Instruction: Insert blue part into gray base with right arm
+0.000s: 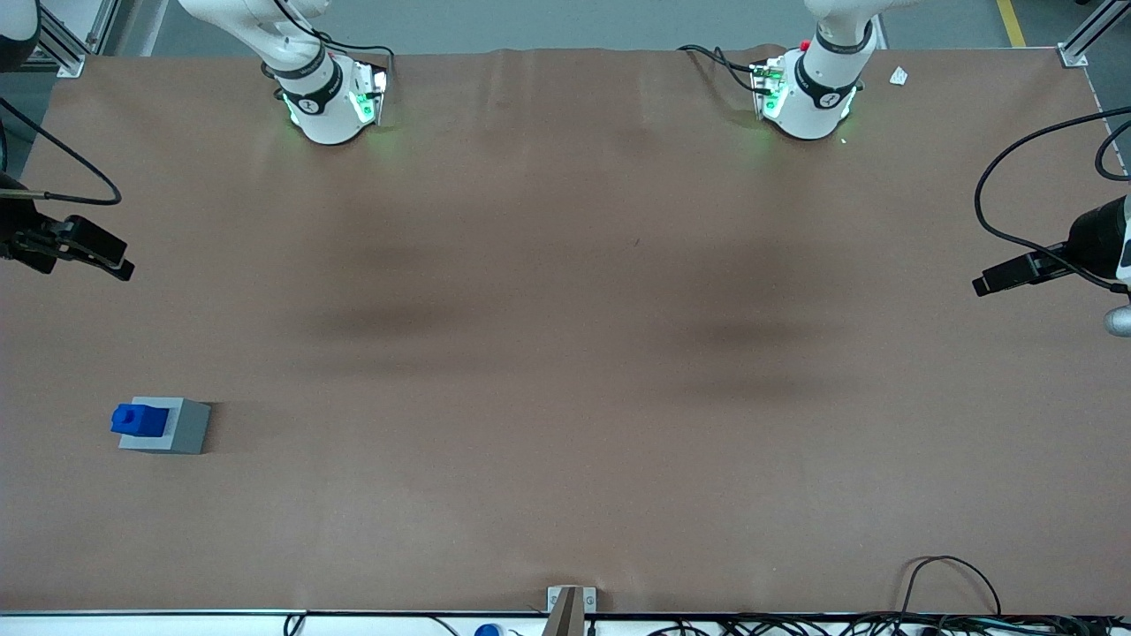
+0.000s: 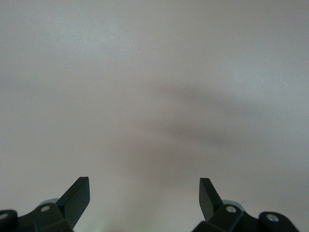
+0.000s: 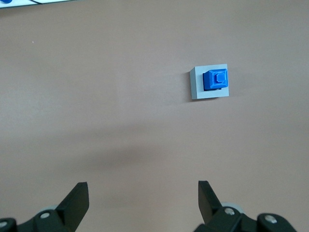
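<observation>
The gray base (image 1: 181, 429) stands on the brown table toward the working arm's end, near the front camera. The blue part (image 1: 140, 420) sits on top of it with its stub up, close to one edge of the base's top face. The right wrist view shows the same pair from above, the blue part (image 3: 216, 80) on the gray base (image 3: 198, 89). My right gripper (image 3: 143, 193) hangs open and high over bare table, well apart from the base, with nothing between its fingers. Its black body (image 1: 35, 243) shows at the table's edge, farther from the front camera than the base.
The working arm's green-lit base (image 1: 331, 102) and the parked arm's base (image 1: 808, 93) stand at the table's back edge. A small white scrap (image 1: 898, 76) lies near the parked arm. Cables (image 1: 950, 583) and a metal bracket (image 1: 570, 605) line the front edge.
</observation>
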You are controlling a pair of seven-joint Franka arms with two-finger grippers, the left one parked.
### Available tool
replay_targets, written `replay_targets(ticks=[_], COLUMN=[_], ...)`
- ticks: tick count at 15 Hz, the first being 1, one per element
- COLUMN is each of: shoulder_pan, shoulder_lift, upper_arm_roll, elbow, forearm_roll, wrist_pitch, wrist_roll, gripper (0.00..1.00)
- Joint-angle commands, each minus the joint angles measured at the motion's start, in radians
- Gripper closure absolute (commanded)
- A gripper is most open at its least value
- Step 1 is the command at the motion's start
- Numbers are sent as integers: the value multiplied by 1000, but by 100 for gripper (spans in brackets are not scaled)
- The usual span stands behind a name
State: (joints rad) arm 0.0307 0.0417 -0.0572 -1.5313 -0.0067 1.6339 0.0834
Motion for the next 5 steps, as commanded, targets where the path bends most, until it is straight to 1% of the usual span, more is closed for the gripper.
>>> replay_targets(ticks=[1, 5], shoulder_pan=[5, 3], shoulder_lift=[-63, -62], upper_arm_roll=[-4, -6], elbow=[-78, -66], forearm_roll=[-16, -16], wrist_pitch=[31, 21], wrist_roll=[16, 15], gripper=[0, 0])
